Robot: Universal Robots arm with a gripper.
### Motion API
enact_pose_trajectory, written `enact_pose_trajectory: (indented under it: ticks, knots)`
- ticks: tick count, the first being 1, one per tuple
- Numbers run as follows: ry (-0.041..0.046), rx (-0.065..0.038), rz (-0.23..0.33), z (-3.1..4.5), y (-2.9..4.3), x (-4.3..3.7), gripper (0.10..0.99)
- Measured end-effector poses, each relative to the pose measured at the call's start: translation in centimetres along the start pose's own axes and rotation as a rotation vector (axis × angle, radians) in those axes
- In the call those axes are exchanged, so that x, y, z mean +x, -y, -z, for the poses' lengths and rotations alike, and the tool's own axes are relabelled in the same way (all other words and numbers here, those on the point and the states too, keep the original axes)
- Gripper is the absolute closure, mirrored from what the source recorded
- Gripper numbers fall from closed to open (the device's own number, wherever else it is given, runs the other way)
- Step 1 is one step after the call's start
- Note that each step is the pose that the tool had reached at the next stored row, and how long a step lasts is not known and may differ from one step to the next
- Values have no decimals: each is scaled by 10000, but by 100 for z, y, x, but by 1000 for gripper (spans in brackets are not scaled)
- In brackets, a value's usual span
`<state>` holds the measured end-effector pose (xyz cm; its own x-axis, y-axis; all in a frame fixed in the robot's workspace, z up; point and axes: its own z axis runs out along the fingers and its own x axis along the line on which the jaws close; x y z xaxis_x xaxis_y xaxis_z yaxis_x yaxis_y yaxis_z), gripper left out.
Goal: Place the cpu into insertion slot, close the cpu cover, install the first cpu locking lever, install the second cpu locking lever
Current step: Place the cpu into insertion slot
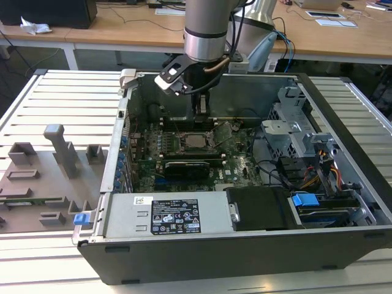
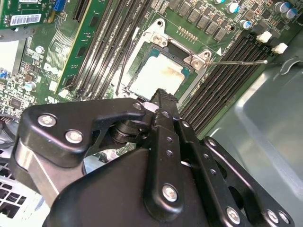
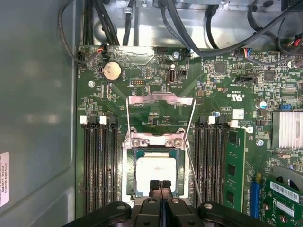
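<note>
The cpu (image 3: 156, 169) lies flat in the insertion slot (image 2: 180, 47), its pale metal top facing up, and it also shows in the exterior view (image 1: 196, 142). The cpu cover (image 3: 161, 100) stands tilted up from the slot's hinge edge, so green board shows through its window. One thin wire locking lever (image 3: 193, 172) runs along the slot's side, and its free end (image 2: 236, 61) sticks out over the memory slots. My gripper (image 3: 158, 184) is shut with nothing between its fingers. It hovers just above the near edge of the cpu (image 2: 158, 73), inside the open computer case.
Black memory slots (image 3: 99, 165) flank the socket on both sides. A green card (image 3: 234, 165) and a finned heatsink (image 3: 289, 130) stand to one side. Cables (image 3: 189, 28) cross near the case wall. The power supply (image 1: 177, 214), drive cage (image 1: 294, 135) and grey fixtures (image 1: 55, 159) surround the board.
</note>
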<state>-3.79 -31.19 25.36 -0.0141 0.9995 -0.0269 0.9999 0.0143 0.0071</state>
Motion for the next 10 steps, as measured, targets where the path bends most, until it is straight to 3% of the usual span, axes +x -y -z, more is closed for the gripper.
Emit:
enact_pose_trajectory:
  ticks: [6,10]
  knots:
    - [-1,0,0,49,-2,-1,980]
    - [-2,0,0,122,-3,-3,980]
